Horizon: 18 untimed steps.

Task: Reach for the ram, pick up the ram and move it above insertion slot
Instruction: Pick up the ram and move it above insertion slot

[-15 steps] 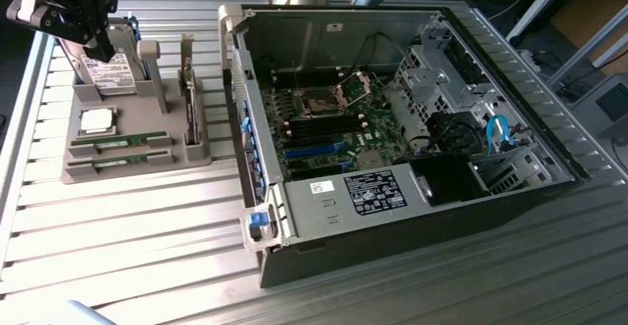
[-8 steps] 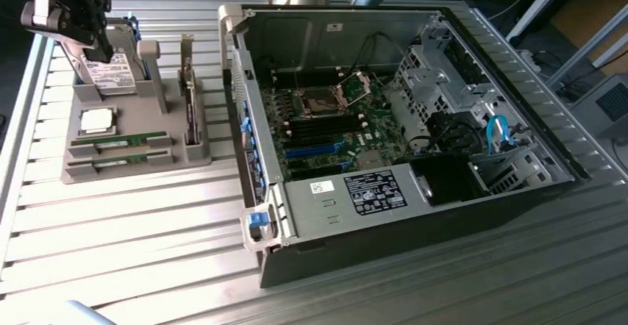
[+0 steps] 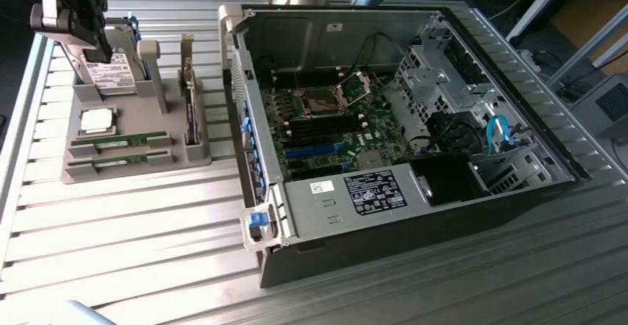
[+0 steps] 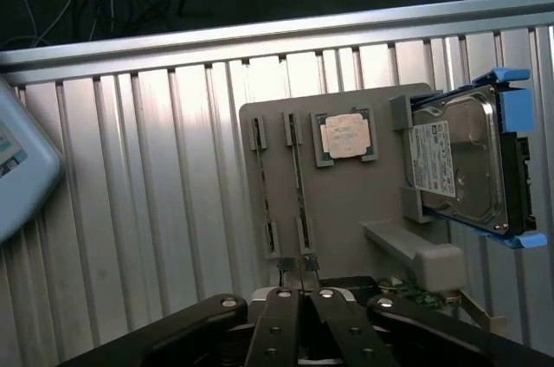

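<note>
Claw: my gripper (image 4: 300, 267) was closed and empty.
Ram: the ram (image 4: 299, 178) lay in the tray (image 4: 346, 211), just beyond my fingertips.
Axis: lengthwise, pointing away from me.

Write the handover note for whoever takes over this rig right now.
Gripper: shut, holding nothing, hovering over the grey parts holder.
RAM: the RAM stick nearer the CPU and the outer RAM stick both lie in the holder.
Insertion slots: on the motherboard inside the open PC case.
Done: the reach has got as far as above the holder.
Left: the pick-up and the carry to above the slots.
</note>
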Each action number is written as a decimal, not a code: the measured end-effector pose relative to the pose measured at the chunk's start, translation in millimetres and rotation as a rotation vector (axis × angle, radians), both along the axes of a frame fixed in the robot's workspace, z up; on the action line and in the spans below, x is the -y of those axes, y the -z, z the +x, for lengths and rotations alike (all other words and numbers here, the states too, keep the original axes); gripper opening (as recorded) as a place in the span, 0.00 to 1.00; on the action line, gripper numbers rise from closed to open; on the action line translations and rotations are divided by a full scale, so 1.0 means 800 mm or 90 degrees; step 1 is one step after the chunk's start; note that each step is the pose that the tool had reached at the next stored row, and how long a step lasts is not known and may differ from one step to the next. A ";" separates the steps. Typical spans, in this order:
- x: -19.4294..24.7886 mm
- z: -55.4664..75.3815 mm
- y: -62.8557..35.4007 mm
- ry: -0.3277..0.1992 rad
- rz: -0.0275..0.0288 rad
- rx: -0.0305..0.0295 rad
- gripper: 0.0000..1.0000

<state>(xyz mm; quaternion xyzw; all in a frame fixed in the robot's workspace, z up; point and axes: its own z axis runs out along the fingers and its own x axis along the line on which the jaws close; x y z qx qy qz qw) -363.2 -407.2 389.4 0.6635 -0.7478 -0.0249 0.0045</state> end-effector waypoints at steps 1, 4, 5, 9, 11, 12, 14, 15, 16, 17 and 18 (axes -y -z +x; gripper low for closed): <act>0.0000 0.000 0.000 0.000 0.0000 0.0000 0.11; 0.0003 0.000 0.000 0.000 0.0000 0.0000 0.11; 0.0006 0.000 0.000 0.000 0.0000 0.0000 0.11; 0.0010 0.000 0.000 0.000 0.0000 0.0000 0.30; 0.0010 0.000 0.000 0.000 0.0000 0.0000 0.36; 0.0011 0.000 0.001 0.000 -0.0001 0.0001 0.36; 0.0011 -0.001 0.007 0.000 -0.0014 -0.0001 0.36; 0.0010 -0.001 0.012 0.000 -0.0022 -0.0002 0.36; 0.0010 -0.002 0.017 0.000 -0.0028 -0.0003 0.36; 0.0010 -0.004 0.023 0.000 -0.0035 -0.0004 0.36; 0.0010 -0.005 0.028 0.000 -0.0040 -0.0005 0.36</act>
